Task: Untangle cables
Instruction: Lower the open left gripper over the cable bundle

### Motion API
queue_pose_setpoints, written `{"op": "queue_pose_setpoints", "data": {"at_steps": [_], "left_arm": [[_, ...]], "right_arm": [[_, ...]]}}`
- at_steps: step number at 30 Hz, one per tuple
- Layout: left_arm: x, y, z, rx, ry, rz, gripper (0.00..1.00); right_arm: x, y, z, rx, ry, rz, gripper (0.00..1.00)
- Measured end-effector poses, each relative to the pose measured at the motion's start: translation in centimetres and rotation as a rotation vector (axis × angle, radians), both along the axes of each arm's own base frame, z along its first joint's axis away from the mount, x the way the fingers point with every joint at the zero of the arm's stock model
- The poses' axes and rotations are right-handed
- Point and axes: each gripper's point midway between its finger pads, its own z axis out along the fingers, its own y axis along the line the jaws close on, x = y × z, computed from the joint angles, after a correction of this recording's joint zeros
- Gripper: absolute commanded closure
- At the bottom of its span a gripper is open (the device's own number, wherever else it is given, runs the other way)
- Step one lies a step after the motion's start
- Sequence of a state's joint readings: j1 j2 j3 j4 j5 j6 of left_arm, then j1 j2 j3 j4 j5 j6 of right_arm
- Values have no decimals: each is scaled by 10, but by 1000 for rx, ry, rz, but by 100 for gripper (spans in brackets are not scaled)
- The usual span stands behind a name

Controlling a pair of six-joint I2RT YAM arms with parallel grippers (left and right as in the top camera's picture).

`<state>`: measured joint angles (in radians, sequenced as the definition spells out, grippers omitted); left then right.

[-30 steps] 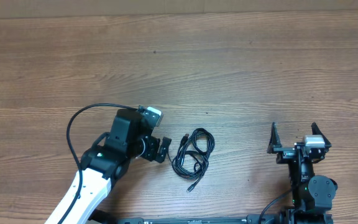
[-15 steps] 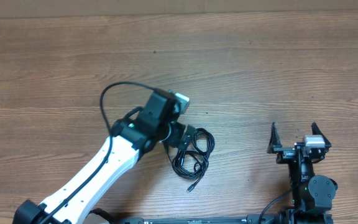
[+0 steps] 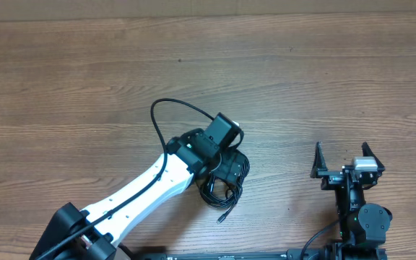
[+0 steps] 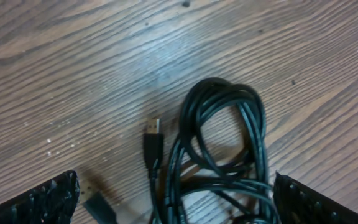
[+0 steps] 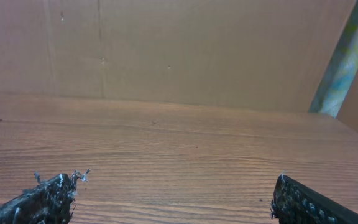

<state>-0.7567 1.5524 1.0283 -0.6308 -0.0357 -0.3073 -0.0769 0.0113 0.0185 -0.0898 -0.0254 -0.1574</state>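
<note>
Hovering: left gripper (image 3: 228, 167) hangs right above the cables (image 3: 221, 195) and hides the upper part of the bundle in the overhead view.
Left fingers: spread wide and gripping nothing. In the wrist view one fingertip (image 4: 48, 198) shows at the lower left corner and the other at the lower right, with the cords (image 4: 258, 134) lying between them.
Contact: I cannot tell whether the left fingers touch the cords or the table (image 3: 193, 58).
Cables: thin black cords looped together in one loose coil. They lie flat on the wood near the table's front edge, about mid-width, well apart from the right arm.
Loop: in the left wrist view several strands run side by side in a rounded arc at the top, then cross lower down.
Plug (image 4: 152, 140): a black connector with a metal tip, lying just left of the loop and pointing away from the camera.
Second plug (image 4: 98, 208): a small connector on the wood near the left fingertip, partly cut off by the frame edge.
Tail end: one plug (image 3: 222, 215) sticks out below the bundle in the overhead view.
Right gripper (image 3: 342, 146): parked at the front right of the table and pointing away from the front edge.
Right fingers: fully parted and holding nothing; its wrist view shows only bare wood (image 5: 166, 143) and a brown wall (image 5: 166, 50) between them.
</note>
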Motion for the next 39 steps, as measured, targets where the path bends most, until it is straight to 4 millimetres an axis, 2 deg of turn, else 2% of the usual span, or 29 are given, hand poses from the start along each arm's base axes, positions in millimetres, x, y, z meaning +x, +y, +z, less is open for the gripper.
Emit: {"op": "queue_pose_setpoints", "data": {"at_steps": [12, 27, 34, 39], "left_arm": [[7, -6, 5, -31, -29, 18, 0], [-5, 5, -2, -4, 61, 126, 0], [4, 6, 7, 5, 42, 174, 0], [7, 6, 0, 21, 46, 194, 0]], "right_arm": [[0, 0, 0, 0, 0, 0, 0], [0, 0, 0, 0, 0, 0, 0], [0, 0, 0, 0, 0, 0, 0], [0, 0, 0, 0, 0, 0, 0]]}}
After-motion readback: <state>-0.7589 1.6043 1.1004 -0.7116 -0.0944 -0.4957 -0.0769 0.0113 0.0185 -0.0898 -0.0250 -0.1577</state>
